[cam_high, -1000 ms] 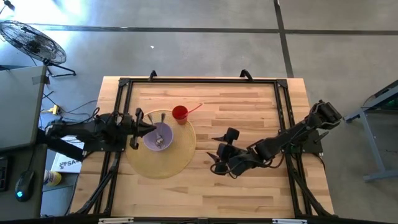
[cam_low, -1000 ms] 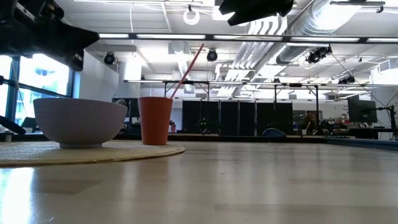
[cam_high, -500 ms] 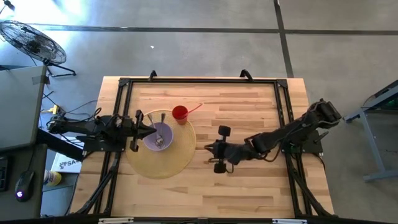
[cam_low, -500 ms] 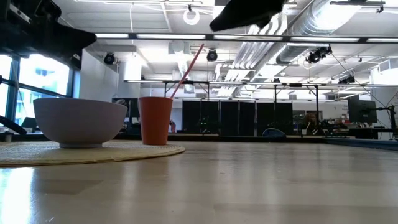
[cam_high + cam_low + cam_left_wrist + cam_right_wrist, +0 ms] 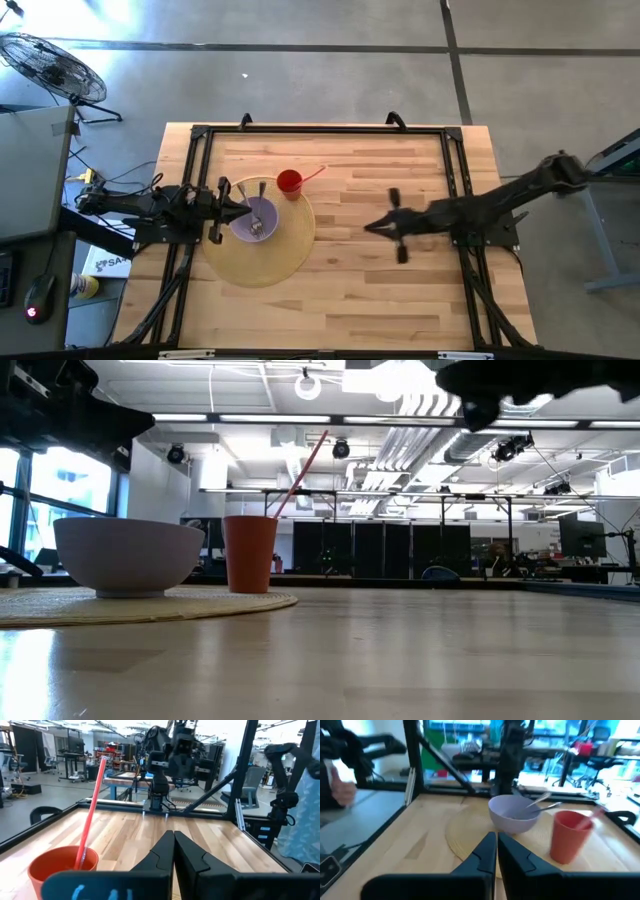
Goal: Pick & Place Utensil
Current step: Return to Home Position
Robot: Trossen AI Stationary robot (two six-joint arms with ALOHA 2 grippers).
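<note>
1. Right gripper (image 5: pixel 372 227) is hovering over the bare wood of the table (image 5: pixel 380 290), right of centre. Its two fingers are pressing together on nothing. It is pointing toward the placemat and sitting well apart from it.
2. Brown placemat (image 5: pixel 262 265), round and woven, is lying flat on the table's left half.
3. Purple bowl (image 5: pixel 262 215) is resting on the placemat. Silver utensils (image 5: pixel 541 804) are lying inside it, their handles leaning out over the rim.
4. Orange cup (image 5: pixel 289 182) is standing upright at the placemat's edge, just beside the bowl. Red straw (image 5: pixel 313 174) is standing in the cup and tilting toward the table's right side.
5. Left gripper (image 5: pixel 243 208) is hanging over the bowl's left rim, its fingers closed against each other and carrying nothing. In the left wrist view the cup and straw are showing to the left of its fingers.
6. Fan (image 5: pixel 50 66) is standing on the floor, well beyond the table's left corner.
</note>
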